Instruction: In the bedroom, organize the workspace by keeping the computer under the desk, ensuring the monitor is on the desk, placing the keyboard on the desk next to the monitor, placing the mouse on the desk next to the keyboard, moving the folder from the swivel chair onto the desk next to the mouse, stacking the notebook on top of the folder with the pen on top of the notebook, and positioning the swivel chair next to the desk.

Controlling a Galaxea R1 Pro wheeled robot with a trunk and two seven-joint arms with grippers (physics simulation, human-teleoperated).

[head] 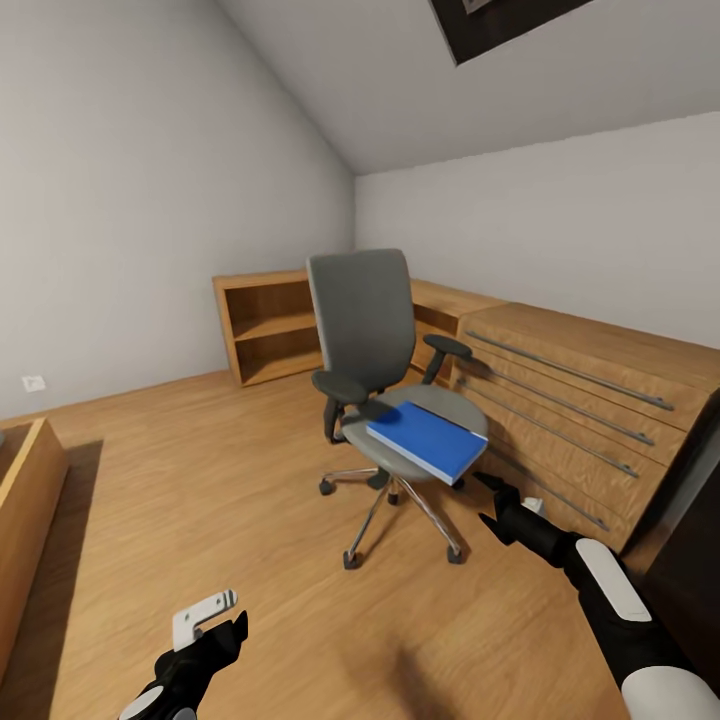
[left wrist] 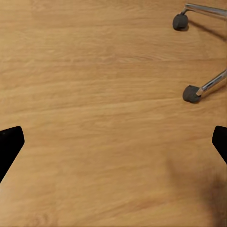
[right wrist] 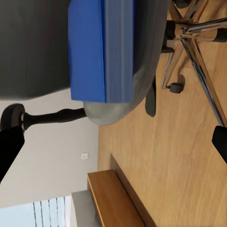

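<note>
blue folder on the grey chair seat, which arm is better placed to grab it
Right. The right gripper sits open just beside the flat blue folder overhanging the grey swivel chair seat, pointing at its edge. The left gripper hangs low over bare wood floor.

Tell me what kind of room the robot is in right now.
Probably an attic room used as a home office: a sloped ceiling with a dark-framed skylight, a wood plank floor, low light-wood cabinets, and a grey swivel chair with a blue folder on its seat.

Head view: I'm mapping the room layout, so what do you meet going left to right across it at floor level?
Low wooden cabinet → left gripper → swivel chair with the folder → right gripper → wooden drawer unit.
</note>
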